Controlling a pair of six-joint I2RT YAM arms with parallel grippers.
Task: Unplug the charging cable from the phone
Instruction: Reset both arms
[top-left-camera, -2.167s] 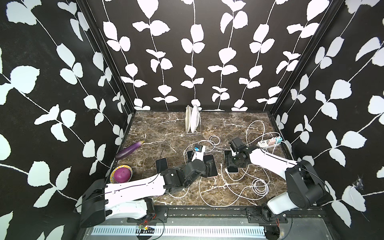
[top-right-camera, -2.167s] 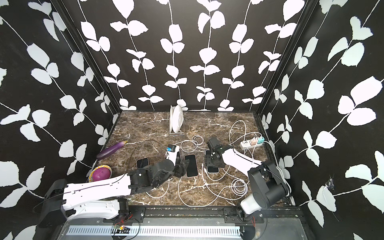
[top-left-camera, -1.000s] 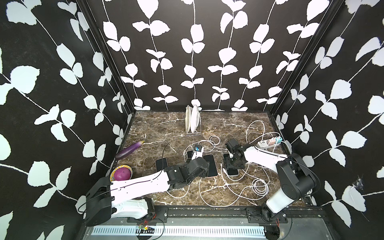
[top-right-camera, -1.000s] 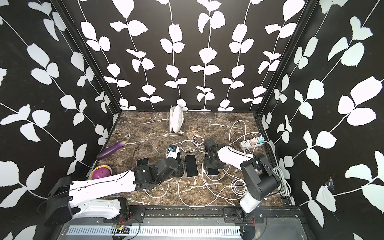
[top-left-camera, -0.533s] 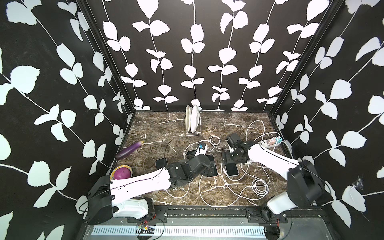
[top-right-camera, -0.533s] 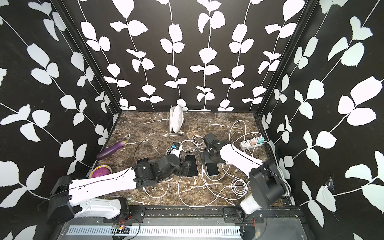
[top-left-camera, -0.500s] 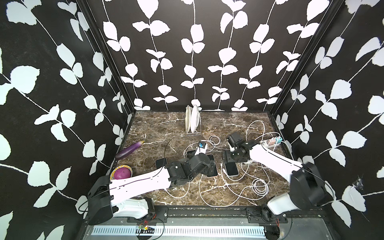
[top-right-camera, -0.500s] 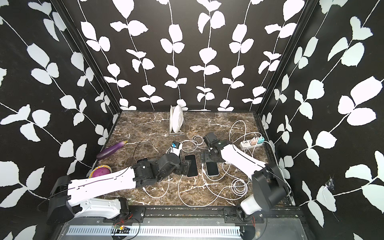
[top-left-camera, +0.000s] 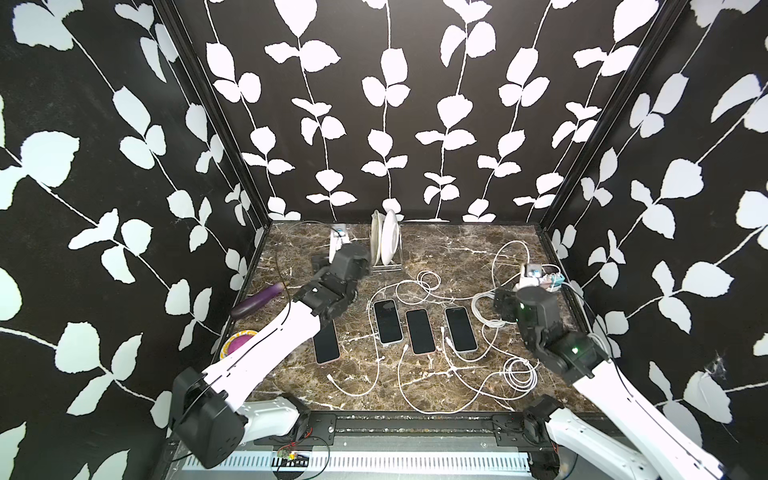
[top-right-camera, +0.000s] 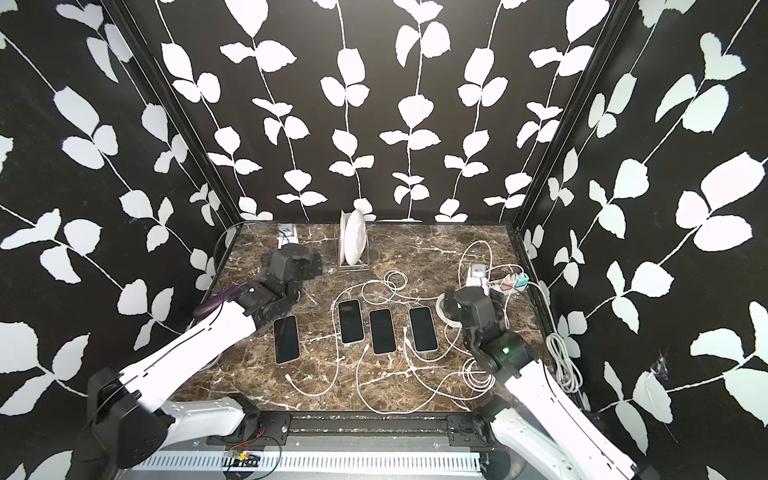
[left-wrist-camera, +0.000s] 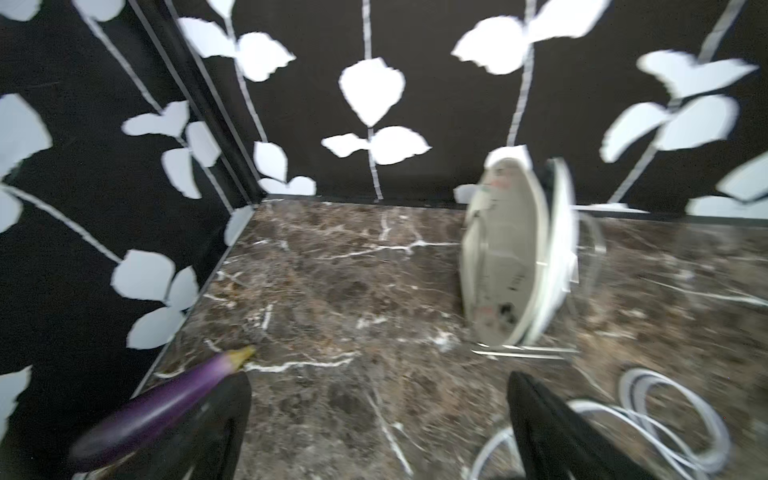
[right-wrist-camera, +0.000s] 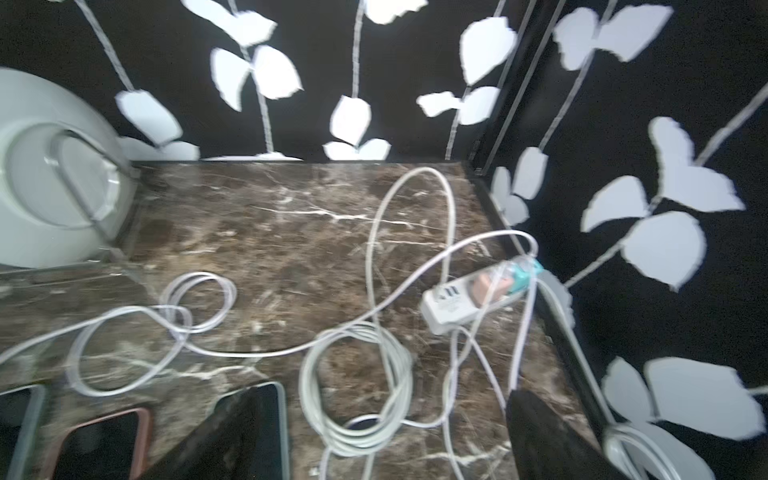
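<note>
plug ends (top-left-camera: 328, 377): three loose white ones, one near the front edge, two between phones.
phones (top-left-camera: 419, 331): four, screens up, one row mid-tabletop (top-left-camera: 457, 249), between my arms; can't tell if any is plugged in.
charging cable (right-wrist-camera: 309, 395): white, tangled loops around the row, count unclear.
left arm (top-left-camera: 274, 345): mine, stretched past the row's left end, aimed at the back wall.
left fingers (left-wrist-camera: 540, 424): spread wide, holding nothing.
right arm (top-left-camera: 602, 382): mine, reaching up the right side.
right fingers (right-wrist-camera: 540, 436): spread wide, empty, over cable coils.
bowl (top-left-camera: 239, 338): one, left edge.
eggplant (top-left-camera: 259, 300): one, just behind it.
power strip (right-wrist-camera: 457, 303): one, far right.
plates (top-left-camera: 390, 243): two, upright, at the back.
</note>
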